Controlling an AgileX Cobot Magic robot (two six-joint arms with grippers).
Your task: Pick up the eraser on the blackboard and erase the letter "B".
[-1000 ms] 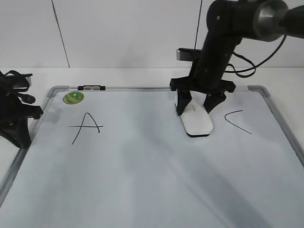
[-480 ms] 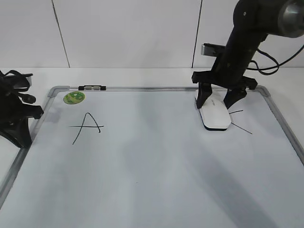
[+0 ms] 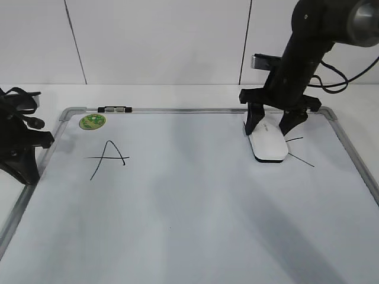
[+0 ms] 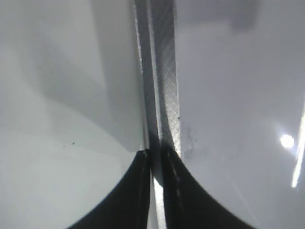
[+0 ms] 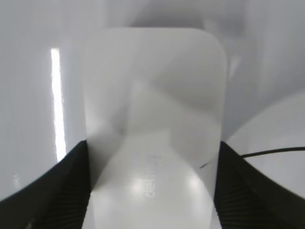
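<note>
Since a second ago the right gripper (image 3: pixel 276 126) has carried the eraser (image 3: pixel 268 145) from frame centre toward the upper right of the blackboard (image 3: pixel 189 110), clamped on its sides. It now overlaps the "C" (image 3: pixel 301 155). The left gripper (image 4: pixel 156 164), jaws together, sits at the far left.

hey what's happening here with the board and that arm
The right hand grips the white eraser by its sides, resting it on the blackboard near the top right, right beside the "C", whose left part it covers. An "A" sits on the left, and no "B" is visible between them. The left hand is shut and idle over the board's left frame. A green magnet sits in the top left corner.
</note>
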